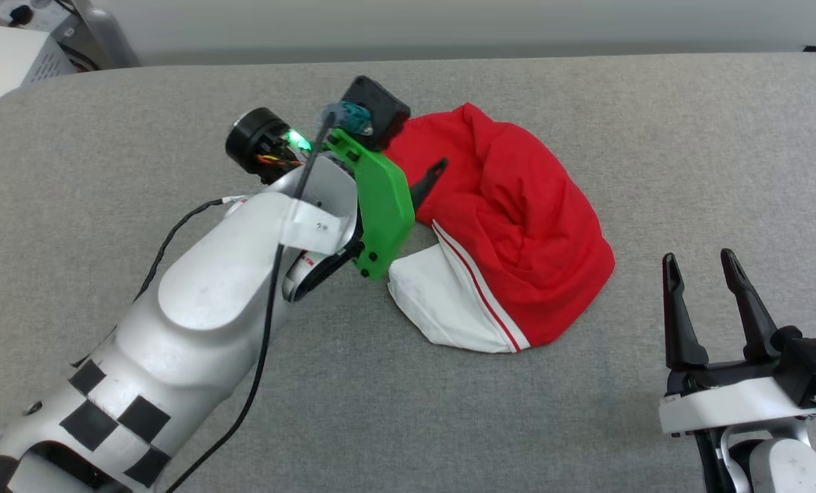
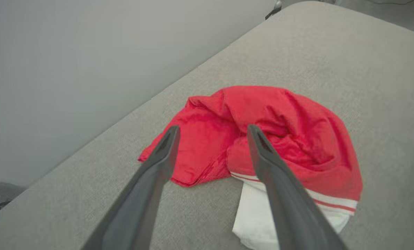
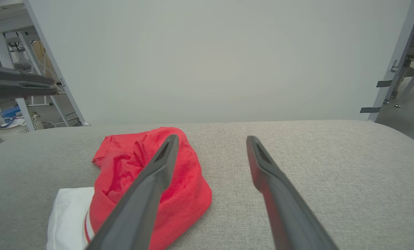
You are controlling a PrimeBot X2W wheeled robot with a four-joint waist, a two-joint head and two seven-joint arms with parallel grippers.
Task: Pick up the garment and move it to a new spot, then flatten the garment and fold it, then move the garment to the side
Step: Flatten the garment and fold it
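Note:
The garment (image 1: 517, 205) lies crumpled in a red heap mid-table, with a white sleeve (image 1: 442, 301) and its striped trim sticking out toward me. My left arm reaches in from the lower left to the heap's left edge. One dark finger (image 1: 429, 179) shows over the red cloth. In the left wrist view my left gripper (image 2: 213, 128) is open well above the garment (image 2: 290, 121), with nothing between the fingers. My right gripper (image 1: 698, 257) stands open at the lower right, apart from the cloth. Its own view shows the garment (image 3: 130, 163) to the left of its fingers.
The grey fabric-covered table (image 1: 408, 424) has rounded far corners, with a pale wall behind it. A white box (image 1: 3, 61) stands past the far left corner. A black cable (image 1: 264, 356) runs along my left forearm. Metal frames and a basket (image 3: 15, 125) stand off to the left.

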